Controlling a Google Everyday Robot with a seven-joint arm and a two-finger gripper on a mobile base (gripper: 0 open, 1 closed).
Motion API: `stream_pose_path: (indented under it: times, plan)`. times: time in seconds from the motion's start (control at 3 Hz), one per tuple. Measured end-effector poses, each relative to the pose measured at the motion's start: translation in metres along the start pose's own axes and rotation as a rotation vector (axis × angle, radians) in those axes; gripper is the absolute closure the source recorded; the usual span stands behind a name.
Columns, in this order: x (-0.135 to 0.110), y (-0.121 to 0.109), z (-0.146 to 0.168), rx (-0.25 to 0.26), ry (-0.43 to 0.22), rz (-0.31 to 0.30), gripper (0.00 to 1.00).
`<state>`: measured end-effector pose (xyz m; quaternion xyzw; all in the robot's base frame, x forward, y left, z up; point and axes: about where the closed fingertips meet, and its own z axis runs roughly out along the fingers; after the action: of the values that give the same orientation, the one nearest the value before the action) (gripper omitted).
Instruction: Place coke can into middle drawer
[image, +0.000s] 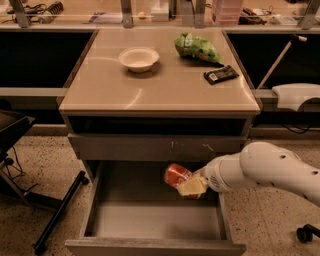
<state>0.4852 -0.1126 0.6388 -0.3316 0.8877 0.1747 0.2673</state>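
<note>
I see my pincer (186, 184) at lower centre-right of the frame, clamped on the can (175, 174). The can is tilted above the open drawer (150, 222), toward its rear right. On the worktop (100, 95): bowl (139, 58), green bag (196, 47), black wrapper (221, 75).

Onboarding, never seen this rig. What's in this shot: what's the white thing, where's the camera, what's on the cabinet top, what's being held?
The white tube is the robot's single arm, reaching in from the right. Its end effector hangs over the open drawer and grips a tilted orange-red soda can. There is only one camera, looking down at the cabinet from the front; where it is mounted cannot be told. On the top lie a white bowl, a green snack bag and a black wrapper.
</note>
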Motion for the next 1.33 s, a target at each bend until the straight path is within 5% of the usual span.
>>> stream_pose_path:
  times: [0.33,1.33]
  plan:
    - [0.005,0.001,0.005,0.01,0.015,0.008,1.0]
    - [0.079,-0.024,0.125,-0.053,0.032,0.199,1.0]
